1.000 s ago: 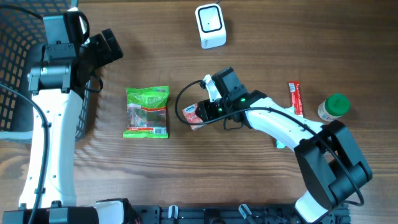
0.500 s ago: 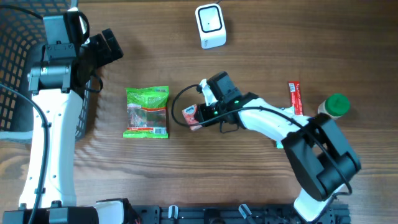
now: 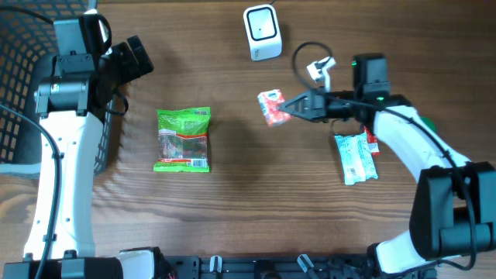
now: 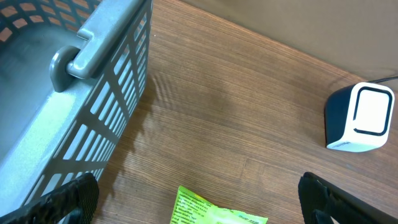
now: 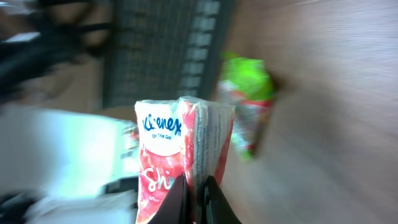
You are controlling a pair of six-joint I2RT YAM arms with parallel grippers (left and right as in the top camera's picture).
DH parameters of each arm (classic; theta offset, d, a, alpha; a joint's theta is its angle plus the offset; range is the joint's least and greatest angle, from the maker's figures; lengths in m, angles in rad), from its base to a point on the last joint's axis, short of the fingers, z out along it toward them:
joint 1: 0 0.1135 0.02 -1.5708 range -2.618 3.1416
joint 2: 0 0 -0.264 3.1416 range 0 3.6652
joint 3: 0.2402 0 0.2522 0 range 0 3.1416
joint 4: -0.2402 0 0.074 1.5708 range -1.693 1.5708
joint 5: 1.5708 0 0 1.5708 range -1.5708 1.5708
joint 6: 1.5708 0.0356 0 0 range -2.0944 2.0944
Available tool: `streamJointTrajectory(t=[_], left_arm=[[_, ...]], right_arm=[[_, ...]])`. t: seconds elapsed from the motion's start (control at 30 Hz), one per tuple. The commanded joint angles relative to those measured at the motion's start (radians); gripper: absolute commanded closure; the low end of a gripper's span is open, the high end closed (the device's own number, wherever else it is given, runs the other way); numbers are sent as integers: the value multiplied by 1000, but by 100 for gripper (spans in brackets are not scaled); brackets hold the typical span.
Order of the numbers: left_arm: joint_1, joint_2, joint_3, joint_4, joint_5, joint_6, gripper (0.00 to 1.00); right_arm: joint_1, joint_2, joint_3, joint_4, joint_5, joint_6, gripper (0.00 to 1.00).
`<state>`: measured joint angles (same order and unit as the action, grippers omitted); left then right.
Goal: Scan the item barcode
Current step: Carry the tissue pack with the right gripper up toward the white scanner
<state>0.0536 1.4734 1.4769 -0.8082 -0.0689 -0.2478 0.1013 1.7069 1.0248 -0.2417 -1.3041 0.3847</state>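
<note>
Above desk [image 3: 232, 225], right claw [image 3: 293, 107] is pinching tissue pack [image 3: 271, 107] by one end, risking it twisting loose near scanner [image 3: 262, 31].

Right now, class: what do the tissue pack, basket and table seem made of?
Tissue pack: glossy plastic film, likely; printed, creased wrap.
Basket: grey moulded plastic, probably; matte lattice walls.
Table: wood or wood-look laminate; visible grain.

Red Kleenex pack [image 3: 272, 108] — held aloft; near white scanner [image 3: 262, 32].
</note>
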Motion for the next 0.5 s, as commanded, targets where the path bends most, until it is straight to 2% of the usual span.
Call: streamJointTrajectory(t=[0.0, 0.13, 0.3, 0.37, 0.47], left_arm=[[3, -7, 8, 2, -3, 9, 0], [4, -7, 8, 2, -3, 9, 0], [3, -7, 8, 3, -3, 9, 0], [4, -7, 8, 3, -3, 9, 0], [3, -7, 8, 3, -3, 9, 0]], right_arm=[[-45, -9, -5, -3, -319, -8, 96], [-56, -17, -5, -2, -319, 30, 96], [-56, -34, -5, 2, -315, 10, 96], [-48, -34, -5, -45, -94, -64, 96], [34, -33, -5, -219, 648, -67, 96]])
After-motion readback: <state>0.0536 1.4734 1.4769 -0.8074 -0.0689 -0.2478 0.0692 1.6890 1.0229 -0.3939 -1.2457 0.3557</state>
